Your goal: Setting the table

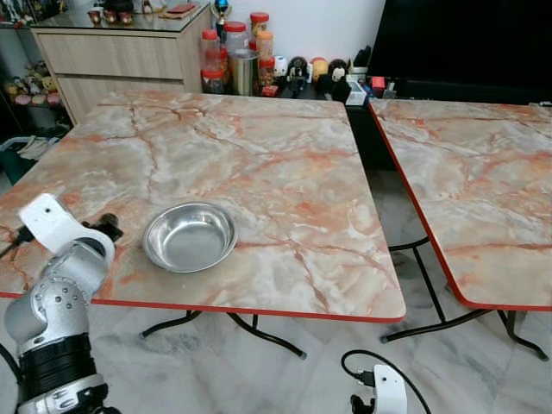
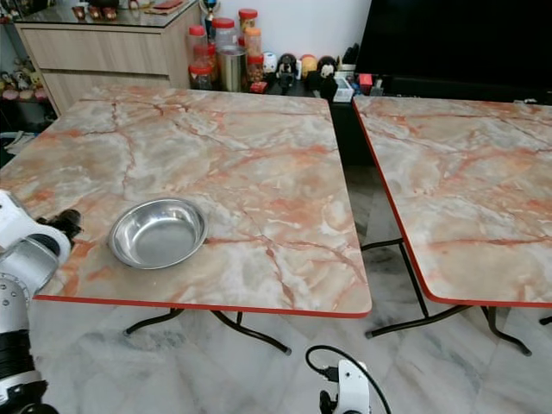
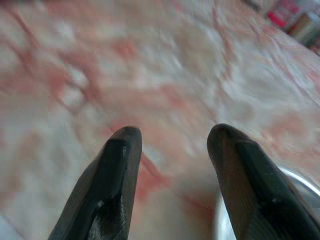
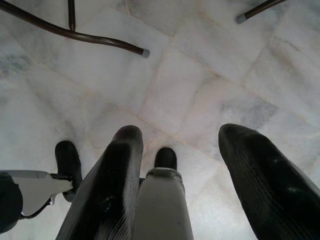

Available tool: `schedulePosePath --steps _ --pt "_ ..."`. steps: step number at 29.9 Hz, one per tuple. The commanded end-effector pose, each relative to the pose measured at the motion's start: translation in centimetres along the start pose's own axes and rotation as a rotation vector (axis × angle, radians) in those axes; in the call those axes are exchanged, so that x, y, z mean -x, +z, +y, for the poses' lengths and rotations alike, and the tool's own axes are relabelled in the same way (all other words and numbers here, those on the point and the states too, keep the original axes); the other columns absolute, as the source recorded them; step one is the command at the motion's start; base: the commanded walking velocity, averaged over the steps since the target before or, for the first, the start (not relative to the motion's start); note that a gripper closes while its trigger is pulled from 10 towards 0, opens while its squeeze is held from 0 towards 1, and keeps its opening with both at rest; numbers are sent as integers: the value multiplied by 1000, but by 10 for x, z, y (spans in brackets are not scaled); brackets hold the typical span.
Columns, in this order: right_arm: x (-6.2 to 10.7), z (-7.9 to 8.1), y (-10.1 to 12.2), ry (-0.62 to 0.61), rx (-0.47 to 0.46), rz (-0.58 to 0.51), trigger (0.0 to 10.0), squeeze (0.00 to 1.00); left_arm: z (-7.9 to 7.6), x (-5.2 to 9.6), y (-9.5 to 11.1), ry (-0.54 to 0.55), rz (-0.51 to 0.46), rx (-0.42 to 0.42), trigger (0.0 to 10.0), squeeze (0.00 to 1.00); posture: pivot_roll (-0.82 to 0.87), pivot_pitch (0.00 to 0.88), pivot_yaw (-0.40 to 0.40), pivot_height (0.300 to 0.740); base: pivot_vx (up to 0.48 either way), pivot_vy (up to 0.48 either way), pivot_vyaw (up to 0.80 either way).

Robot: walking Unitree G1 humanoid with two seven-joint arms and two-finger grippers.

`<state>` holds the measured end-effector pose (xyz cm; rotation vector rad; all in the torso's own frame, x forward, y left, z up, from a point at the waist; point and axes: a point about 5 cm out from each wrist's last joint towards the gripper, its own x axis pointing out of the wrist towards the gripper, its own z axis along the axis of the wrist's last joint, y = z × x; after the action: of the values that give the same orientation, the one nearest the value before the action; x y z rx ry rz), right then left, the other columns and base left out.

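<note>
An empty shiny steel bowl (image 1: 190,235) sits on the marble table (image 1: 267,147), close to its front edge and left of centre. My left gripper (image 3: 172,135) hovers low over the tabletop just left of the bowl, its black fingers open with nothing between them. The bowl's rim (image 3: 301,181) shows beside one finger in the left wrist view. My left arm (image 1: 60,293) reaches up from the lower left. The right gripper (image 4: 177,132) hangs idle and open below table height, over the tiled floor.
A second marble table (image 1: 483,190) stands to the right, across a narrow gap. Red-lidded jars (image 1: 233,52) and small figurines (image 1: 315,69) line the back wall beside a wooden cabinet (image 1: 112,52). Black table legs (image 1: 267,336) spread over the floor.
</note>
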<state>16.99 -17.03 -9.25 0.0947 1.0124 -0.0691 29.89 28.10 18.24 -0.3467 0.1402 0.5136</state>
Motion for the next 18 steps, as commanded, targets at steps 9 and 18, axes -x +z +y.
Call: schedulePosePath --steps 9,18 --pt "0 -1 0 -6 -10 -3 10000 0 84 2 -11 356 -109 -343 10000 0 110 0 -31 740 0 0 0" --pt "0 1 -2 -14 -42 -9 10000 0 145 9 -70 516 126 -619 10000 0 93 0 -20 740 0 0 0"
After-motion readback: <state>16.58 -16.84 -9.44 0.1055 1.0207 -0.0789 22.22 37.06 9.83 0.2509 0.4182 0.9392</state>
